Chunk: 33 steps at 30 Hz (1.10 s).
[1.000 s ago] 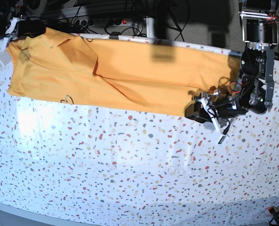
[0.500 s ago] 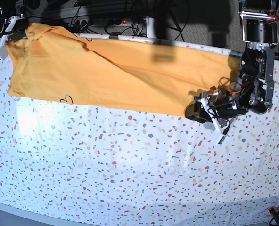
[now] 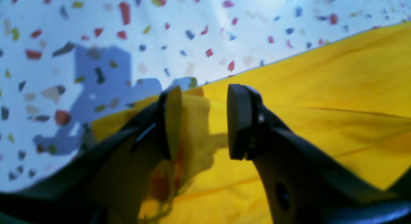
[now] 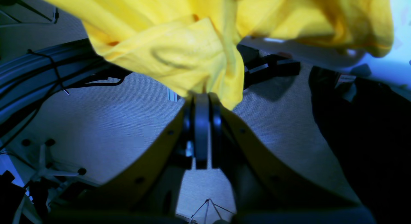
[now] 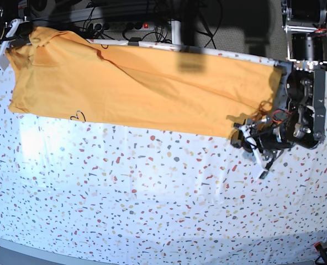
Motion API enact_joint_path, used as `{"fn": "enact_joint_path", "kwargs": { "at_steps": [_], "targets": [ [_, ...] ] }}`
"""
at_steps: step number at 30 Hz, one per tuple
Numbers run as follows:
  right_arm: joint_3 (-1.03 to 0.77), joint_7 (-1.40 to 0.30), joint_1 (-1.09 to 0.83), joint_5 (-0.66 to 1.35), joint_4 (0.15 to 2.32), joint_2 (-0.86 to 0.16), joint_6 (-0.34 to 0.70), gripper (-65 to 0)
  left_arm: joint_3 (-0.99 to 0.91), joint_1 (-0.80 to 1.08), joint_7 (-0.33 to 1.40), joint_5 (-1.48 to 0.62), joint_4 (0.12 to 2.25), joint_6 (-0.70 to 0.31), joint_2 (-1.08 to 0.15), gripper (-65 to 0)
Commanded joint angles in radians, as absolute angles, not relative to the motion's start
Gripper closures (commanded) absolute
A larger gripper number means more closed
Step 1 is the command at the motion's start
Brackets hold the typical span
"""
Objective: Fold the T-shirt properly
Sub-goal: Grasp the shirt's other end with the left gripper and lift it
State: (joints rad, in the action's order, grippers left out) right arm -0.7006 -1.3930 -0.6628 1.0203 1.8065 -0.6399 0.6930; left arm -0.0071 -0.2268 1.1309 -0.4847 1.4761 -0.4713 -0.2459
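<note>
While the T-shirt [image 5: 141, 88] lies stretched in a long band along the far edge of the table [image 5: 152, 204], its long axis runs from one arm to the other, so each pincer sits at one end of it. The right pincer [image 4: 201, 98] is pinched tight on a bunched corner of the cloth, out past the table's far corner, with floor and cables [image 4: 38, 73] beneath it. At the opposite end, the left pincer [image 3: 202, 121] stands part open, its two pads straddling the shirt's near corner, where a small upright ridge of fabric rises between them without being gripped. The shirt spreads away from that pincer toward the right arm. The coming move likely turns on closing over this ridge, since the left arm is the one nearest that free end. The thin black lettering [image 5: 78, 116] sits at the shirt's near hem, toward the right arm's end.
</note>
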Motion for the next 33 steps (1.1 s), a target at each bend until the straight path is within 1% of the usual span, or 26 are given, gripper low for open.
{"fn": "enact_joint_path", "kwargs": {
  "at_steps": [1,8,18,26,27,28,29,30,31,33],
  "targets": [
    [-0.712,-1.396,-0.665,1.021,1.818,-0.657,0.698,0.0,-0.012,-0.238,1.114,-0.488,1.490,-0.471,-0.252,-23.2],
    [-0.712,-1.396,-0.665,1.025,1.818,-0.657,0.698,0.0,-0.012,-0.230,1.000,-0.336,1.490,-0.471,-0.252,-23.2],
    [-0.712,-1.396,-0.665,1.025,1.818,-0.657,0.698,0.0,-0.012,-0.224,1.041,-0.311,1.485,-0.471,-0.252,-23.2],
    [-0.712,-1.396,-0.665,1.032,1.818,-0.657,0.698,0.0,-0.012,-0.174,1.043,-0.312,1.485,-0.471,-0.252,-22.9],
    [-0.712,-1.396,-0.665,1.032,1.818,-0.657,0.698,0.0,-0.012,-0.175,1.043,-0.312,1.485,-0.471,-0.252,-21.3],
    [-0.712,-1.396,-0.665,1.032,1.818,-0.657,0.698,0.0,-0.012,-0.176,1.042,-0.315,1.485,-0.471,-0.252,-17.5],
    [-0.712,-1.396,-0.665,1.032,1.818,-0.657,0.698,0.0,-0.012,-0.178,1.044,-0.318,1.485,-0.471,-0.252,-11.0],
    [-0.712,-1.396,-0.665,1.032,1.818,-0.657,0.698,0.0,-0.012,-0.178,1.044,-0.319,1.485,-0.470,-0.253,-3.0],
    [-0.712,-1.396,-0.665,1.032,1.818,-0.657,0.698,0.0,-0.012,-0.178,1.044,-0.319,1.486,-0.470,-0.253,0.0],
    [-0.712,-1.396,-0.665,1.032,1.818,-0.657,0.698,0.0,-0.012,-0.178,1.043,-0.327,1.489,-0.468,-0.253,0.0]
  ]
}}
